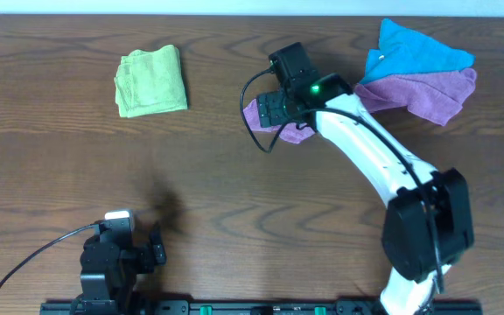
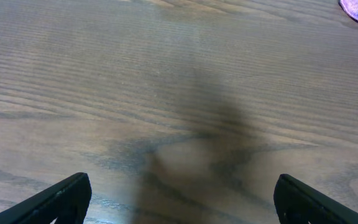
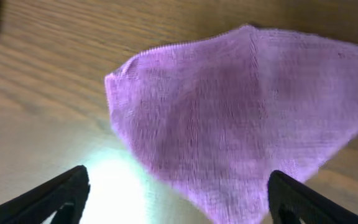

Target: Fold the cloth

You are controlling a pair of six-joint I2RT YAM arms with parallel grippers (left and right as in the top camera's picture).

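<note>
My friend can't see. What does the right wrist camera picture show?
A purple cloth lies on the brown wooden table, filling most of the picture. The right gripper is open, its two dark fingers poking in at the bottom corners.

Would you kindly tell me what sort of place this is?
Likely a lab robot bench: a wood-grain table, a left arm and right arm based at one edge, and a green cloth, blue cloth and purple cloth laid out.
</note>
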